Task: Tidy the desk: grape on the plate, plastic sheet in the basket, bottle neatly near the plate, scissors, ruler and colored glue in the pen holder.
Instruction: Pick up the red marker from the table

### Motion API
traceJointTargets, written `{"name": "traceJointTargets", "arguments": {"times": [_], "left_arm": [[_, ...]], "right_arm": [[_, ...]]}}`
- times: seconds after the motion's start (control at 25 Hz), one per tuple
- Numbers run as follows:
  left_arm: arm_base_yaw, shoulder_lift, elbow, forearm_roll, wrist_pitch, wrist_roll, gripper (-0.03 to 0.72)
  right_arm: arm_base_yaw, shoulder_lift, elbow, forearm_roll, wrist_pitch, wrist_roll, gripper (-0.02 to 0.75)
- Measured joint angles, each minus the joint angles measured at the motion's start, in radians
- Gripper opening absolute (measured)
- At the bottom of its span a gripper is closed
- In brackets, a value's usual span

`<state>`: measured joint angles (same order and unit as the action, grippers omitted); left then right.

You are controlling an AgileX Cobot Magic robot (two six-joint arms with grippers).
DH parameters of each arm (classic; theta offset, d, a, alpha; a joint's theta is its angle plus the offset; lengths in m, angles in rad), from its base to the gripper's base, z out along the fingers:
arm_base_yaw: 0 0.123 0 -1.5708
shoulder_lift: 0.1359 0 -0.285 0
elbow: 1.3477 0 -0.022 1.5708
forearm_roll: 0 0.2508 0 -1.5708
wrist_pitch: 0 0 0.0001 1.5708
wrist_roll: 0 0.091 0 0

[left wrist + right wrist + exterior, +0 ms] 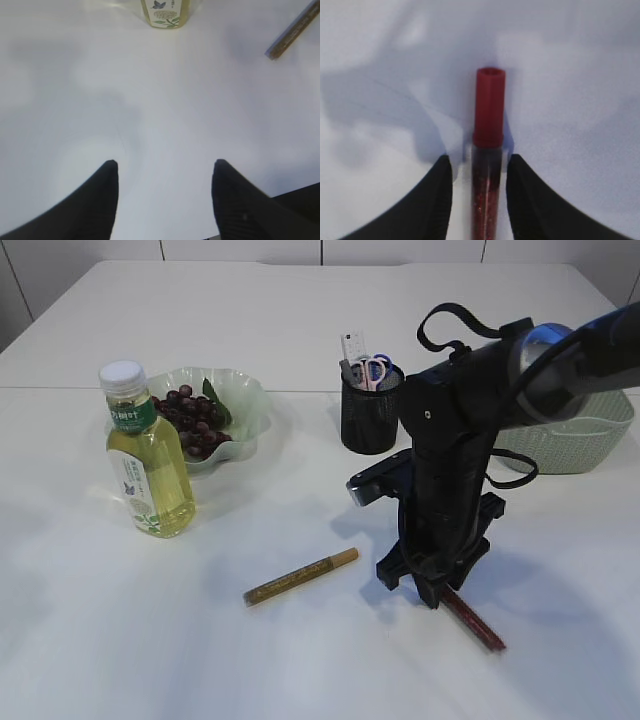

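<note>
Red glue stick (488, 150) lies on the white table (300, 660), lower right of the exterior view, w/ the right claw (479, 172) down over it. In the right wrist view the two black fingers (440, 195) flank the tube w/ slim gaps each side; can't tell if they actually pinch it or just straddle it. Tube's lower end is cut off by the frame edge there, and in the exterior view its upper part is hidden under the arm.

Gold glue stick (300, 577) lies apart, bottom centre, untouched. Only its tip shows upper right in the left wrist view.

Left claw (165, 172) hangs released over bare table, nothing between the fingers; not seen in the exterior view.

Bottle (147, 455) stands upright at left, just in front of the plate (250, 405) w/ grapes (192, 418). Pen holder (368, 410) at upper centre holds scissors (374, 370) and ruler (354, 346), mostly sunk inside. Basket (570, 435) at right, largely blocked by the arm; contents not visible.
</note>
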<state>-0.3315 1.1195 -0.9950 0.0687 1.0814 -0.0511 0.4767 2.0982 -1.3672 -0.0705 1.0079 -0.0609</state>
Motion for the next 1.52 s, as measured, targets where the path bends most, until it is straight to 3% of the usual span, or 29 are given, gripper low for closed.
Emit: {"name": "traceJointTargets", "arguments": {"times": [0.28, 0.52, 0.92, 1.16, 1.52], "left_arm": [[0.000, 0.000, 0.000, 0.002, 0.000, 0.000, 0.434], [0.000, 0.000, 0.000, 0.004, 0.000, 0.000, 0.434], [0.000, 0.000, 0.000, 0.004, 0.000, 0.000, 0.434], [0.000, 0.000, 0.000, 0.004, 0.000, 0.000, 0.434], [0.000, 0.000, 0.000, 0.004, 0.000, 0.000, 0.434]], "right_arm": [[0.000, 0.000, 0.000, 0.000, -0.006, 0.000, 0.296], [0.000, 0.000, 0.000, 0.002, -0.008, 0.000, 0.228], [0.000, 0.002, 0.000, 0.002, -0.012, 0.000, 0.216], [0.000, 0.008, -0.002, 0.008, -0.012, 0.002, 0.160], [0.000, 0.010, -0.043, 0.040, 0.023, 0.004, 0.153]]}}
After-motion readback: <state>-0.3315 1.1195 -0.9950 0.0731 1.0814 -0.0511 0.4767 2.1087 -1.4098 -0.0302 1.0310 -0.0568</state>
